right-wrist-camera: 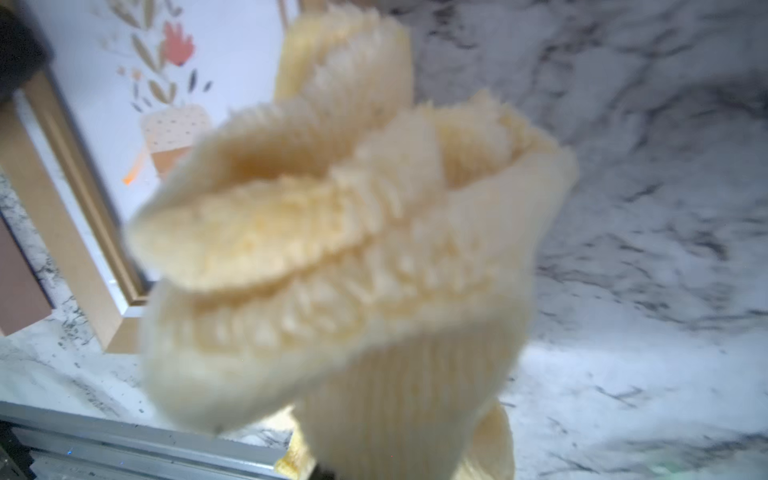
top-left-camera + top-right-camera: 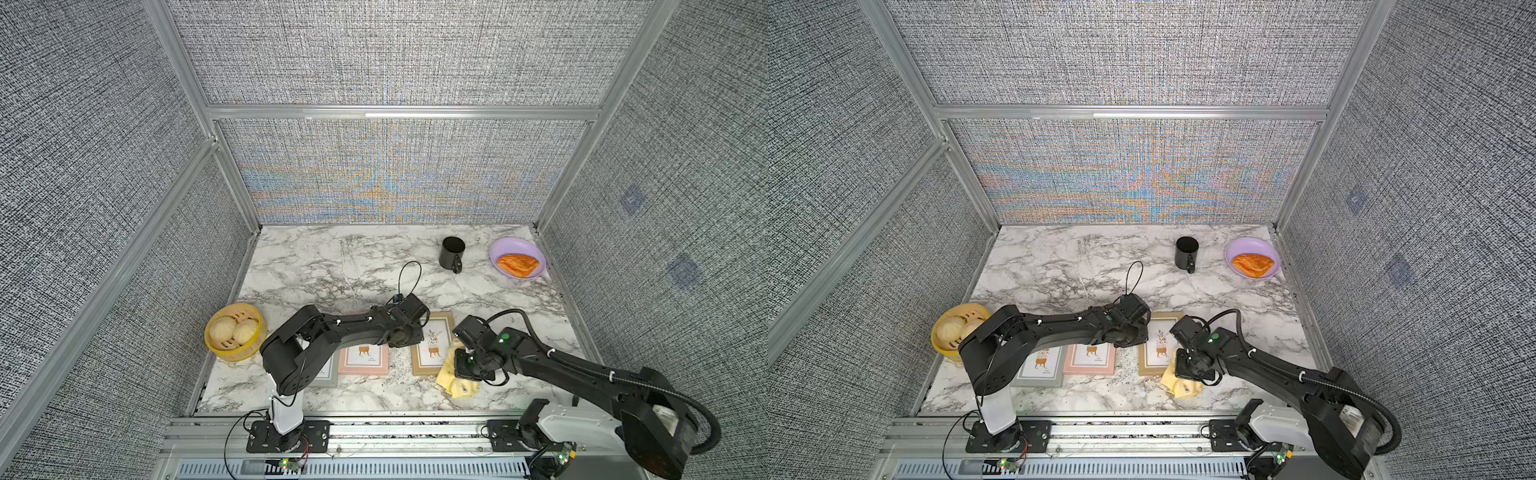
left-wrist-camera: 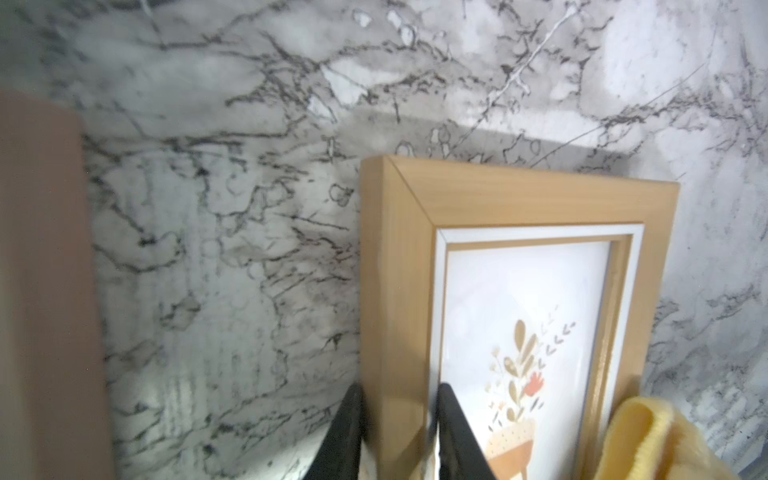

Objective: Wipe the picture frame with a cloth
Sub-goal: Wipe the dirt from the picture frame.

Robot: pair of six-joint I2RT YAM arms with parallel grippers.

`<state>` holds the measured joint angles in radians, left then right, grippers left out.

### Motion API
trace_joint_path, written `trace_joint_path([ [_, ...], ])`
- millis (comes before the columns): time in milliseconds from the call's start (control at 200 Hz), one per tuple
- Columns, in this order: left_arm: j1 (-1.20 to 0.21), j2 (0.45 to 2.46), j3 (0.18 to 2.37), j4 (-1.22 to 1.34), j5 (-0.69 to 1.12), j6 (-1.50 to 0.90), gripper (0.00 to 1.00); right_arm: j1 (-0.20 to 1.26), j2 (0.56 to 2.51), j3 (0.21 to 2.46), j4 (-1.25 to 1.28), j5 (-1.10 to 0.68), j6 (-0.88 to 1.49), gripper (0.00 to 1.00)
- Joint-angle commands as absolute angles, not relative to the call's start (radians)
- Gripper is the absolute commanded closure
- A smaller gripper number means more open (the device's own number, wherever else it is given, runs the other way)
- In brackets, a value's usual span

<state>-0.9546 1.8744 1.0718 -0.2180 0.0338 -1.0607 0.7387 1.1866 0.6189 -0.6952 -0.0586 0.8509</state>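
right end effector (image 2: 464, 369), marble tabletop (image 2: 332, 266), grey walls (image 2: 395, 54)

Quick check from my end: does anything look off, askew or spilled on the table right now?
Nothing is spilled or broken. One oddity: the cloth is bunched into a wad in the shut right hand. It overlaps only the wooden frame at its near corner and partly trails on the table. The left hand grips that frame's side rail.

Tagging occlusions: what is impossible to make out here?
- Right wrist view: the blurred pale-yellow fabric cloth hides the right pincer.
- Both top views: the black left arm covers much of the grey picture frame.
- Left wrist view: the picture's edge crops the light-wood picture frame.
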Motion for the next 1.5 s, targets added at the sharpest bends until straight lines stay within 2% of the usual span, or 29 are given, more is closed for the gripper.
trace_joint_path([
  [0,-0.953,1.896,1.063,-0.298,0.065,-1.066,0.94,0.728,1.192,0.615,-0.772,-0.062,0.83,1.0],
  [295,-0.953,1.896,1.067,-0.301,0.065,-1.067,0.94,0.862,1.365,0.799,-0.636,-0.093,0.85,1.0],
  [505,-0.953,1.898,1.063,-0.301,0.063,-1.071,0.94,0.872,1.468,0.881,-0.634,-0.099,0.824,1.0],
  [606,-0.953,1.894,1.062,-0.304,0.059,-1.069,0.94,0.842,1.454,0.872,-0.689,-0.089,0.803,1.0],
  [791,-0.953,1.894,1.062,-0.311,0.057,-1.056,0.94,0.689,1.319,0.758,-0.763,-0.109,0.751,1.0],
  [911,-0.953,1.899,1.068,-0.316,0.062,-1.04,0.94,0.621,1.293,0.762,-0.78,-0.134,0.687,1.0],
  [1096,-0.953,1.903,1.081,-0.324,0.078,-1.013,0.95,0.617,1.406,0.9,-0.742,-0.176,0.647,1.0],
  [1316,-0.953,1.901,1.08,-0.328,0.089,-1.007,0.95,0.618,1.646,1.096,-0.712,-0.226,0.607,1.0],
  [1496,-0.953,1.889,1.075,-0.333,0.085,-1.009,0.95,0.584,1.715,1.165,-0.76,-0.143,0.548,1.0],
])
